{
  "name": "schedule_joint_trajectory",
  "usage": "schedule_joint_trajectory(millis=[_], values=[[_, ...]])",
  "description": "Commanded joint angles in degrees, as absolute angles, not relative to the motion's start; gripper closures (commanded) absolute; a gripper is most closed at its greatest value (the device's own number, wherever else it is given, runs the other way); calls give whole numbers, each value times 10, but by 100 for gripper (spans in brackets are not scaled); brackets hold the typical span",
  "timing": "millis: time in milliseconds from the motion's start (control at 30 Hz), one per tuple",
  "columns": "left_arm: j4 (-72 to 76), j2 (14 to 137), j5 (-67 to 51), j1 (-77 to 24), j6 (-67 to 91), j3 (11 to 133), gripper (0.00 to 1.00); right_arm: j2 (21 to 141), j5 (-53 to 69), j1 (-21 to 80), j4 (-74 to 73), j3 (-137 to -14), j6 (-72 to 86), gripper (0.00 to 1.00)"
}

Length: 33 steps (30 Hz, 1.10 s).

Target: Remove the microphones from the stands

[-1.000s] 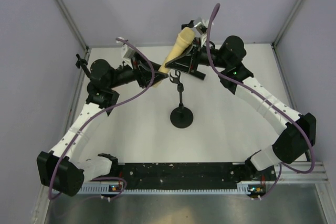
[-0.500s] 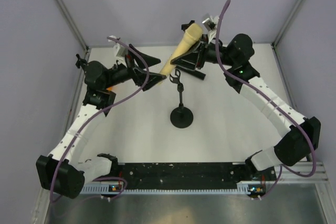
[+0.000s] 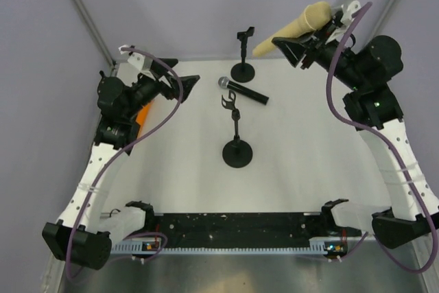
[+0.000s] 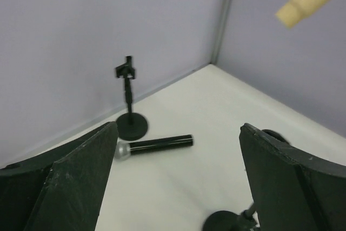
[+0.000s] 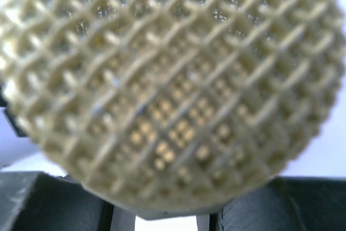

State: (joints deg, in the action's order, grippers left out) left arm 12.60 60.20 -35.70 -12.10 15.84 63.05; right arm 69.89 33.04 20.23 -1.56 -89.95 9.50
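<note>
Gripping the cream microphone [image 3: 278, 38] partway along its body, the right tool [image 3: 300, 40] is closed around it and holds it in the air over the far right corner of the desk [image 3: 302, 142]; the microphone is tilted, with its mesh head up toward the right arm and its handle end pointing left toward the middle. It touches neither stand and is well apart from both. From the right wrist the mesh head [image 5: 173, 85] fills nearly the whole view, out of focus, with the dark fingers [image 5: 48, 201] just visible below it.

The near stand [image 3: 236, 135] stands upright in the middle of the desk, its clip at the top holding nothing; the far stand [image 3: 243, 56] is upright close to the back wall. Between the two lies a black microphone [image 3: 243, 92], flat on the desk, its silver head pointing left.

The left tool [image 3: 180, 75] is spread wide and holds nothing; it hangs above the far left part of the desk, pointing toward the stands. In the left wrist view its two fingers [image 4: 70, 182] frame the black microphone and the far stand, and the handle end of the cream microphone shows high at the top right; an orange object [image 3: 142, 113] lies partly hidden under the left arm, too covered to identify.
</note>
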Motion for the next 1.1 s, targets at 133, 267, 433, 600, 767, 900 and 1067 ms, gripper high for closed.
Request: schedule_joint_trajectory(millis=[133,267,433,600,767,900,1067], values=[[2,579,-152,-149,-136,638,1,688,100,184,-191,-928,-162,100],[-41,566,-143,-151,-179,623,1,706,64,168,-245,-913,-225,100],[-47,536,-136,-151,-177,575,1,733,47,132,-307,-897,-300,100],[-34,498,-141,-151,-163,530,1,765,54,84,-375,-882,-348,100],[-37,486,-151,-150,-166,518,1,804,78,32,-428,-854,-395,100],[-63,489,-172,-150,-172,533,1,838,91,3,-442,-831,-425,100],[-65,491,-176,-150,-168,537,1,888,80,-22,-442,-795,-466,100]])
